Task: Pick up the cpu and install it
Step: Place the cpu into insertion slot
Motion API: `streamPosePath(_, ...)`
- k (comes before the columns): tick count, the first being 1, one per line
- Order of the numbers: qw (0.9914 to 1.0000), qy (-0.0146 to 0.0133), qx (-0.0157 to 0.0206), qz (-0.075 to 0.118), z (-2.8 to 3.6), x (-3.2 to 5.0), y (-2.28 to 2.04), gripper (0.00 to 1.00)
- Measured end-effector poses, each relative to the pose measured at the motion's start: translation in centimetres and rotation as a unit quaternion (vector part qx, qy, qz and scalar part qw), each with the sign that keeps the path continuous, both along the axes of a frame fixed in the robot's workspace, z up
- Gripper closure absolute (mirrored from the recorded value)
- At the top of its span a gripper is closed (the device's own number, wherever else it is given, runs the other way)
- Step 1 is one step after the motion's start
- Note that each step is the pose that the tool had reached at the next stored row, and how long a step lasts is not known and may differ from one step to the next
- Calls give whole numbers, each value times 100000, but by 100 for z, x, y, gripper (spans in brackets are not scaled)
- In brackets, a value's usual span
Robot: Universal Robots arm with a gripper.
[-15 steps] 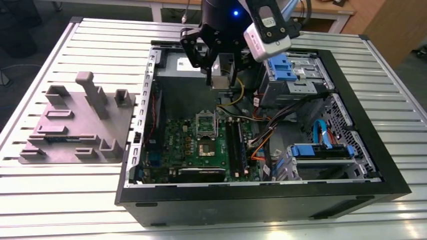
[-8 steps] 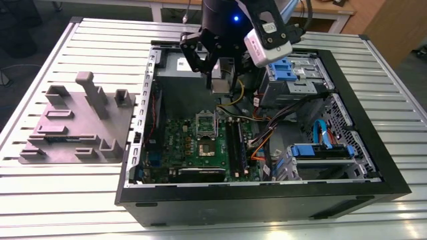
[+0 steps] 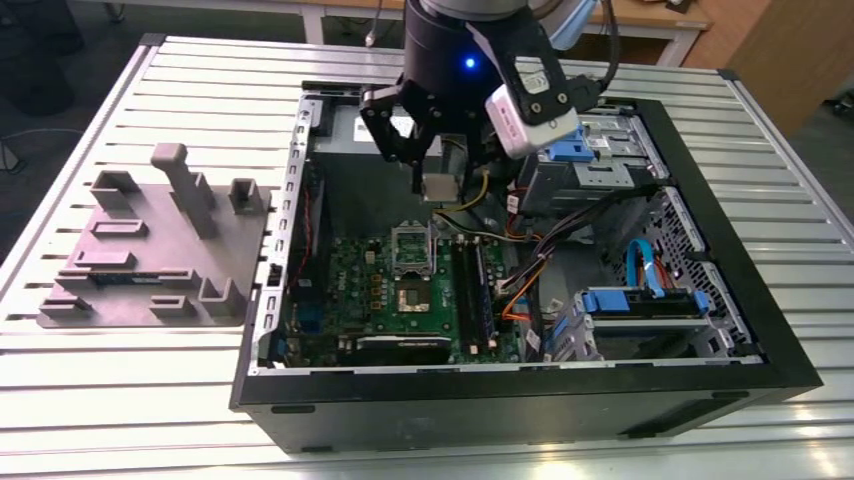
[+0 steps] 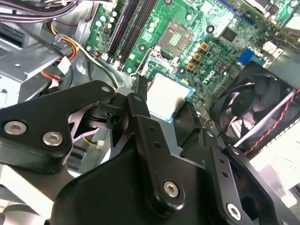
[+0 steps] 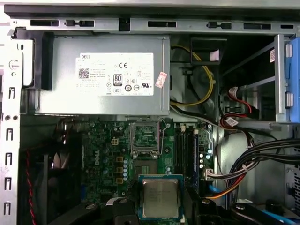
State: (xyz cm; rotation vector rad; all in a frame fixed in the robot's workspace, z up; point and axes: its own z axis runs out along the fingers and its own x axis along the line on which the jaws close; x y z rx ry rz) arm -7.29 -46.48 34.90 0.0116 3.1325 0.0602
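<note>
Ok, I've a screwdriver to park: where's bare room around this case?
Bare slatted table borders the grey fixture, nearer and farther, at the exterior view's left. Inside the case is crowded: cables, and the gripper holding the cpu.

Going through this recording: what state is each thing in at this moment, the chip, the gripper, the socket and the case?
Small square silver-topped cpu: gripped at its edges, held above the green motherboard, not seated.
Black gripper: shut on the cpu.
Metal-framed socket: empty, no chip in it.
Black computer case: lying on its side, side panel off, open upward.
</note>
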Motion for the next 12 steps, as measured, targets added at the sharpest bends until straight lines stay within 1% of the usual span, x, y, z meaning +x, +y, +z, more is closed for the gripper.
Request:
streamPosePath(4, 100000, 3, -5, 2, -72, 0, -60, 53)
streamPosePath(6, 100000, -5, 9, 2, -110, 0, -83, 53)
streamPosePath(8, 100000, -2, 3, -3, -145, -1, -95, 53)
streamPosePath(12, 100000, -1, 1, 1, -211, 0, -101, 53)
